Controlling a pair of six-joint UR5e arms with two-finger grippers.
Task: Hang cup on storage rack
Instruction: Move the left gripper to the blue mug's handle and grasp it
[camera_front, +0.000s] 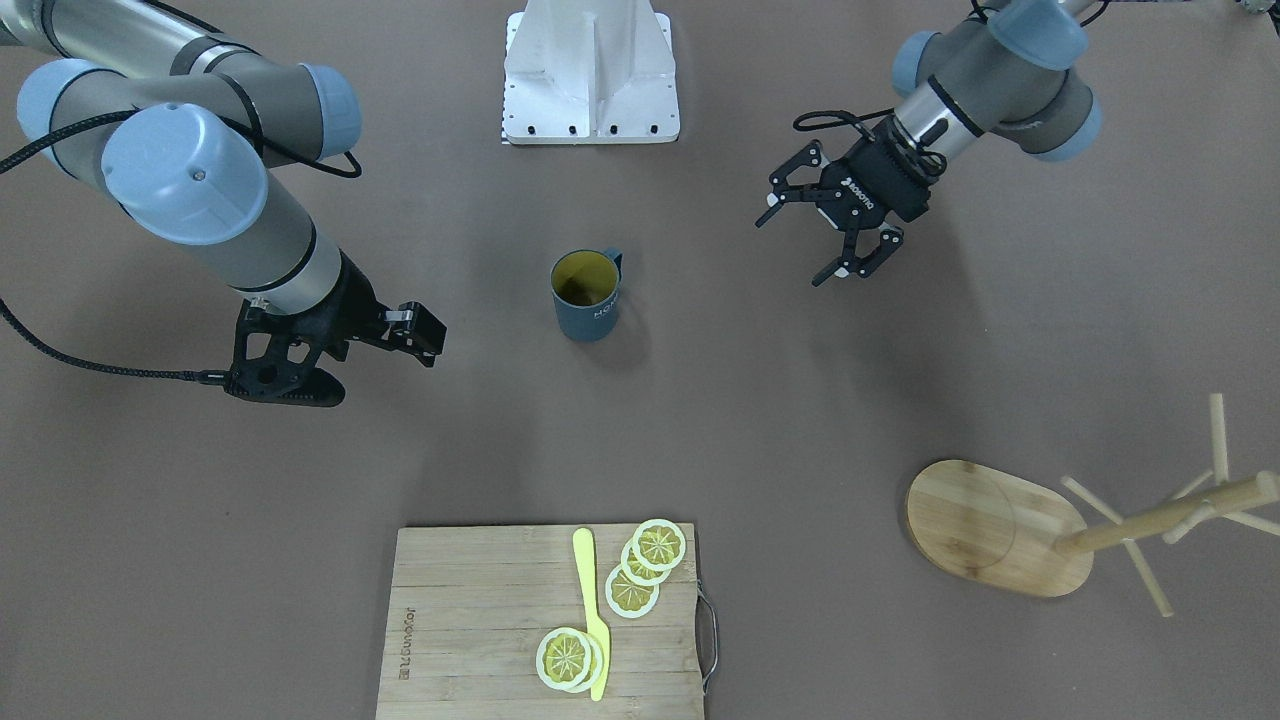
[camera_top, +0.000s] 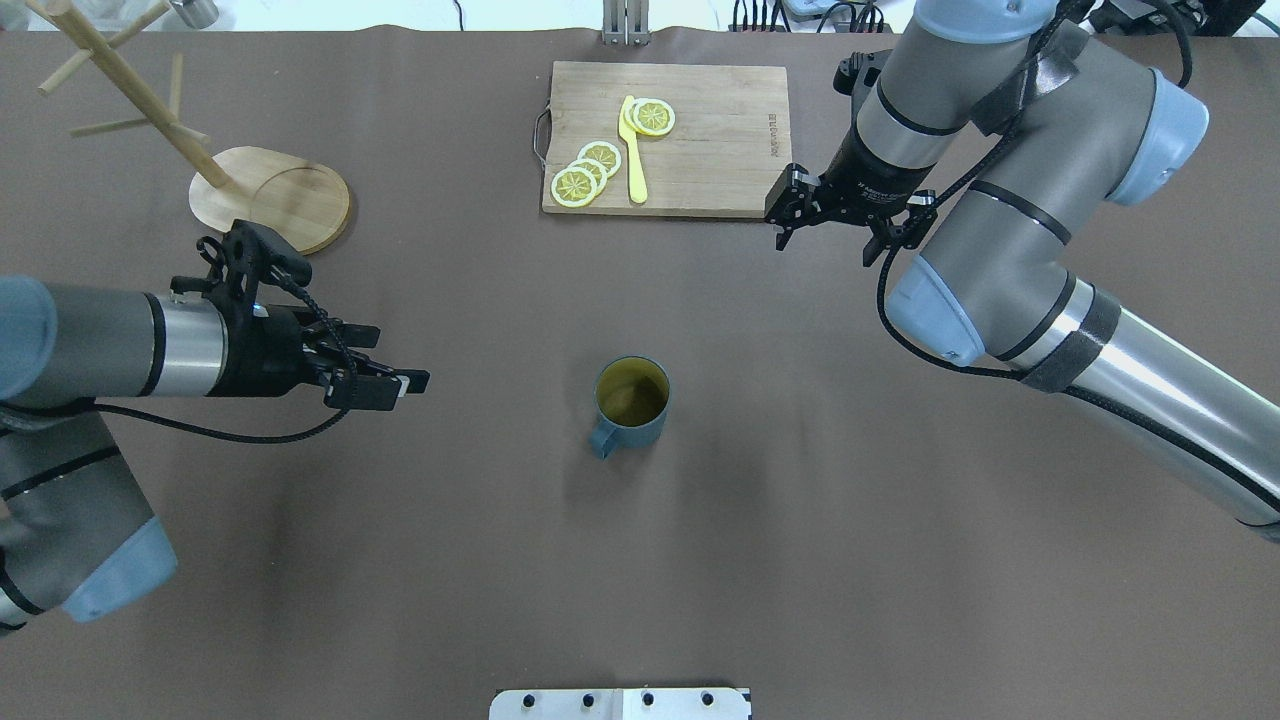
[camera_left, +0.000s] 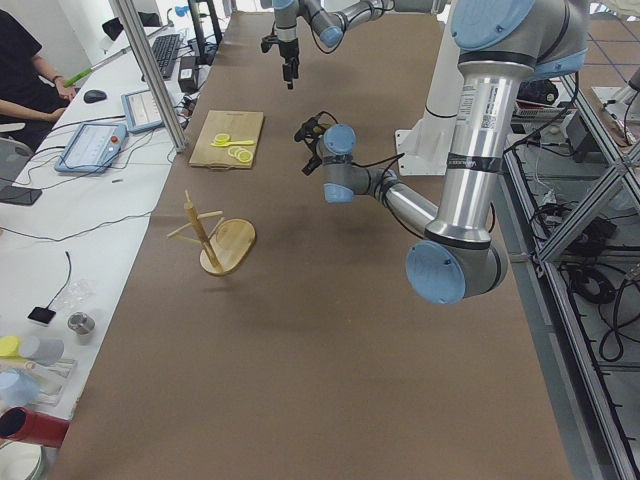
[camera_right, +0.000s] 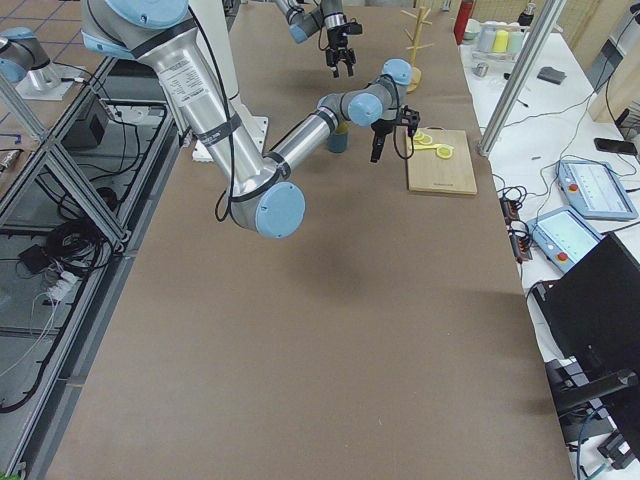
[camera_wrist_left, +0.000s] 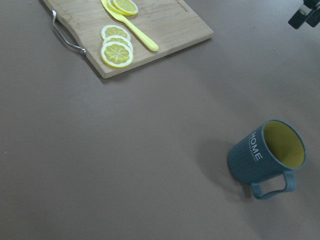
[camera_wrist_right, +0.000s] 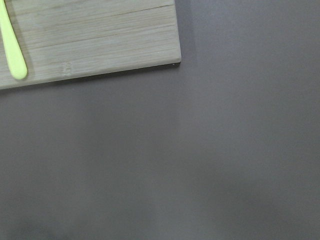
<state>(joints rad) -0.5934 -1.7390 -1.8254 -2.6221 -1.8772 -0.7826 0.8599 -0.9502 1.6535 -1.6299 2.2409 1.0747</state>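
Note:
The dark blue-grey cup (camera_top: 631, 402) with a yellow interior stands upright at the table's middle, its handle toward the robot. It also shows in the front view (camera_front: 587, 300) and, with its "HOME" lettering, in the left wrist view (camera_wrist_left: 265, 155). The wooden storage rack (camera_top: 270, 195) stands at the far left with empty pegs; it also shows in the front view (camera_front: 990, 530). My left gripper (camera_top: 400, 360) is open and empty, to the left of the cup and apart from it. My right gripper (camera_top: 825, 245) is open and empty, above the table beside the cutting board's near right corner.
A rectangular cutting board (camera_top: 700, 130) with lemon slices (camera_top: 588, 170) and a yellow knife (camera_top: 633, 160) lies at the far middle. The robot's white base plate (camera_top: 620, 703) is at the near edge. Bare brown table surrounds the cup.

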